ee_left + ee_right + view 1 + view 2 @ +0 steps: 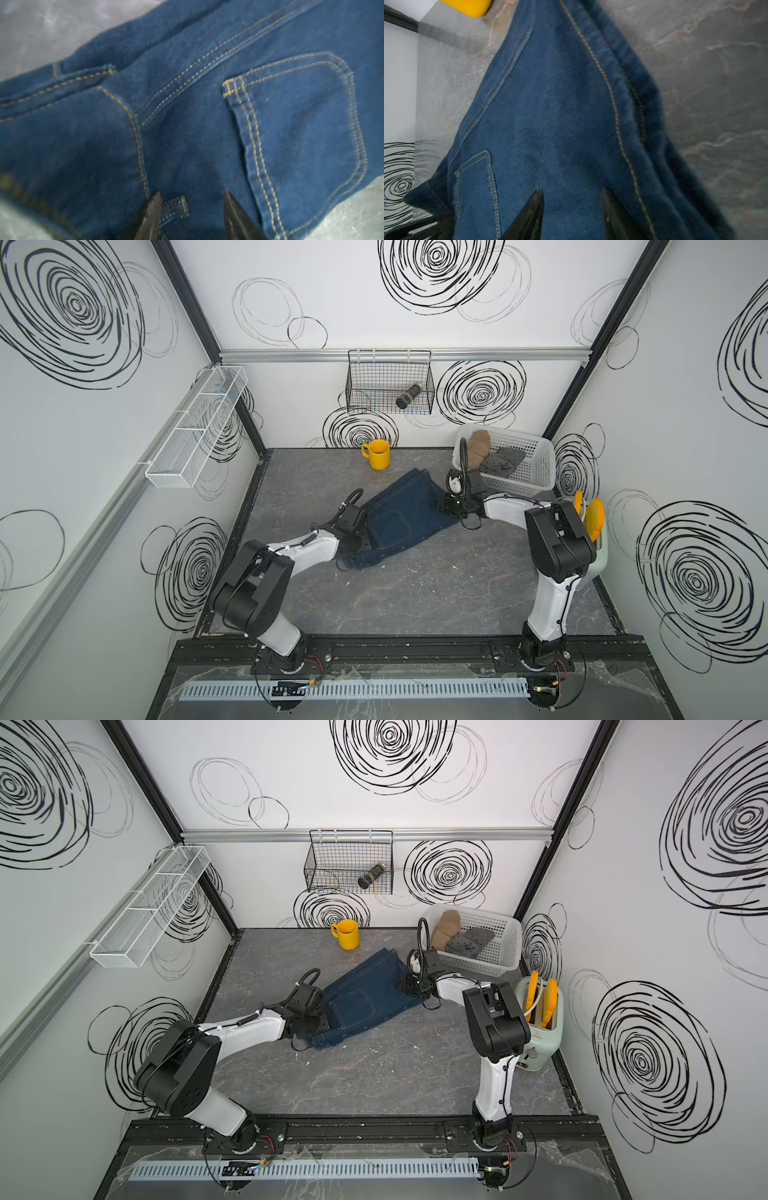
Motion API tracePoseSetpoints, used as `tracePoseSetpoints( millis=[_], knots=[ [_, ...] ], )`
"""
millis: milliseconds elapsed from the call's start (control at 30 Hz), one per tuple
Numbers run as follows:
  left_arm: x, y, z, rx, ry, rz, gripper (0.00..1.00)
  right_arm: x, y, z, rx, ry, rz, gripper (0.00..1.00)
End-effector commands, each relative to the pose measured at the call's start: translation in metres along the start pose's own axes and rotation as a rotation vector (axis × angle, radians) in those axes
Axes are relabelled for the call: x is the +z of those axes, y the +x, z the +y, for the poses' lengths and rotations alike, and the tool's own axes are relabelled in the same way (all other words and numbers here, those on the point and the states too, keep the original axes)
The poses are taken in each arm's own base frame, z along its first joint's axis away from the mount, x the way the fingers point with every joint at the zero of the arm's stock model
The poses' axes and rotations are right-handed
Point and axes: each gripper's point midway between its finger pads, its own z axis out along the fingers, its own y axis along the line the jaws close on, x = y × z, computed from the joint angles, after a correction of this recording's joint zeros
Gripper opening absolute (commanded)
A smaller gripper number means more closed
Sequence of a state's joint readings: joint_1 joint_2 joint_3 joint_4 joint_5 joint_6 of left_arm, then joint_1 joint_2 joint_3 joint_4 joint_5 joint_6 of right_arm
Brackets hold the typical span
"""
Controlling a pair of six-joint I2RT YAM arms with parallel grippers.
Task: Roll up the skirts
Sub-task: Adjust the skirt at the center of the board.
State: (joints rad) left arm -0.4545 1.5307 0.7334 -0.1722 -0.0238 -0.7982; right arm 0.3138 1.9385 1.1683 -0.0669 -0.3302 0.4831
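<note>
Nearest the robot's base, the left gripper (191, 199) is hanging low over the waistband end of the dark blue denim skirt with the stitched pocket (403, 510). Its jaws are standing partly open, with a belt loop (176, 205) just beside one fingertip and flat cloth showing between the tips. It is clamping nothing that I can see.

The skirt is lying folded lengthways on the grey marbled table (415, 593), running diagonally away from the base towards the white basket, which it stops just short of.

Farther along, the right gripper (572, 195) is sitting over the skirt's right edge. Its jaws are likewise standing apart above smooth denim and holding nothing.

At the far right, the tan cloth skirt (478, 445) and the dark grey dotted skirt (500, 464) are resting bundled inside the white perforated plastic basket (534, 475).

So the denim one looks to be the last, and the arms seem to be lining up for a hold before the roll is started. The next move probably calls for the left jaws to pinch through the thick waistband layers, while the right arm steadies the cloth or joins at the same end, so that the stiff denim turns over evenly and does not skew.
</note>
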Motion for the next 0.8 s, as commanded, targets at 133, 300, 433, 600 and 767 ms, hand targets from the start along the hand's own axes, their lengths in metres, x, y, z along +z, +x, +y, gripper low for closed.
tracePoseSetpoints(
  millis=[133,300,433,600,767],
  knots=[
    [-0.021,0.047,0.029,-0.14,0.015,-0.016,0.51,-0.006,0.008,-0.058,0.122,0.093,-0.02,0.52],
    [-0.031,0.073,0.044,-0.222,0.082,-0.032,0.5,-0.001,0.013,-0.055,0.108,0.082,0.007,0.53],
    [-0.054,0.054,0.037,-0.222,0.109,-0.073,0.57,-0.016,0.005,-0.019,0.0,0.048,-0.068,0.64],
    [-0.079,0.015,0.038,-0.252,0.176,-0.076,0.81,-0.046,0.0,0.022,-0.115,0.063,-0.166,0.72],
    [-0.081,-0.003,0.033,-0.208,0.241,-0.057,0.99,-0.06,0.018,0.038,-0.137,0.038,-0.141,0.72]
  ],
)
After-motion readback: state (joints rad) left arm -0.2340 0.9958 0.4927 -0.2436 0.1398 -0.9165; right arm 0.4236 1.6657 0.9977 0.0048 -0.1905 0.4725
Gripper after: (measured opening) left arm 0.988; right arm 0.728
